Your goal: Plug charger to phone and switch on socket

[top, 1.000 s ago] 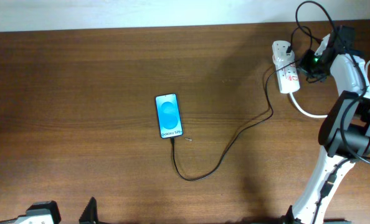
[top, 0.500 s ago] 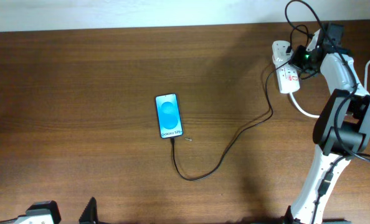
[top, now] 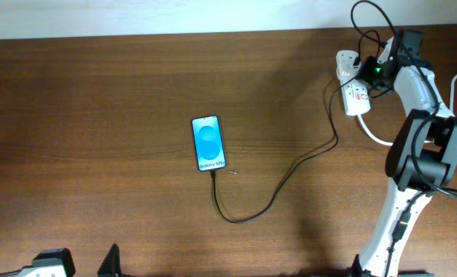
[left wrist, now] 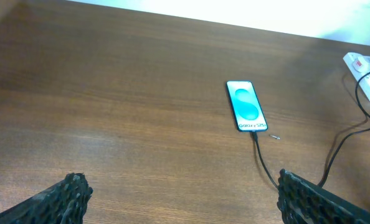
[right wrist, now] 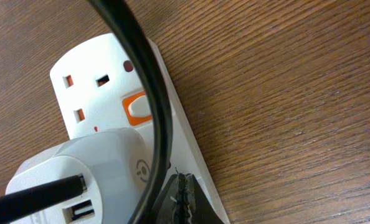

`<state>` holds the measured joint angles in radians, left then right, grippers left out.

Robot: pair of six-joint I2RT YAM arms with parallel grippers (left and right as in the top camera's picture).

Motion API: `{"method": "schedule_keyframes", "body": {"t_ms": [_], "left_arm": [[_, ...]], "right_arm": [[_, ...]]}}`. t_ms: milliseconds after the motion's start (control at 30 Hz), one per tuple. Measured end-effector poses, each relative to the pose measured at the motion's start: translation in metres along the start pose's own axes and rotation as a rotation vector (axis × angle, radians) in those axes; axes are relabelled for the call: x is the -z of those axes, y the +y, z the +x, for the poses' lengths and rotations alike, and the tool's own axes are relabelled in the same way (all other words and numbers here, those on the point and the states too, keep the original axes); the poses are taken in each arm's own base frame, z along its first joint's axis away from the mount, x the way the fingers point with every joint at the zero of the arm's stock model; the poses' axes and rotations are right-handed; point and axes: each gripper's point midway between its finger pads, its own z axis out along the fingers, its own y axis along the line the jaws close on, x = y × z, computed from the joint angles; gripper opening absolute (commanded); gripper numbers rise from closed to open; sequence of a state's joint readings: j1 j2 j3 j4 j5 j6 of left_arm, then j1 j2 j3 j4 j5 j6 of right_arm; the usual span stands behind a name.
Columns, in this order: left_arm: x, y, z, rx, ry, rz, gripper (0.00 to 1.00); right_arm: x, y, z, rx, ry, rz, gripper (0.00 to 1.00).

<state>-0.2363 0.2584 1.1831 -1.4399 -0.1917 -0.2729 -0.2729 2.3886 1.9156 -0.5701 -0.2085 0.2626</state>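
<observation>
Right claw settling over the switch end of the power strip

The right claw (top: 367,71), pressed shut and gripping nothing, is hanging over the far end of the small white power strip with red marks (top: 355,96) at 1 o'clock on the brown wooden counter (top: 98,92), having been shifting there from the strip's 3 o'clock side. The thin black charger cable (top: 278,183) is already meeting the 6 o'clock edge of the blue-lit slim phone (top: 208,143) at mid-counter, so probably only the switching is remaining. The left claw (left wrist: 185,198) is idling wide open and empty at 7 o'clock. A black cable loop (right wrist: 151,93) is crossing the orange rocker (right wrist: 137,107) and the claw tips are showing at the bottom of the frame, so contact and switch position are proving impossible to tell.
</observation>
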Motion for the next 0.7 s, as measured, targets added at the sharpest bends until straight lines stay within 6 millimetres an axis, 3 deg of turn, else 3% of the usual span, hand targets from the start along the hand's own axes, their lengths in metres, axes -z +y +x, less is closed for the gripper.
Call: {"method": "schedule_keyframes", "body": {"t_ms": [700], "left_arm": [[0.0, 0.0, 0.0, 0.0, 0.0, 0.0, 0.99]], "right_arm": [[-0.0031, 0.0018, 0.0022, 0.037, 0.004, 0.095, 0.04]]}}
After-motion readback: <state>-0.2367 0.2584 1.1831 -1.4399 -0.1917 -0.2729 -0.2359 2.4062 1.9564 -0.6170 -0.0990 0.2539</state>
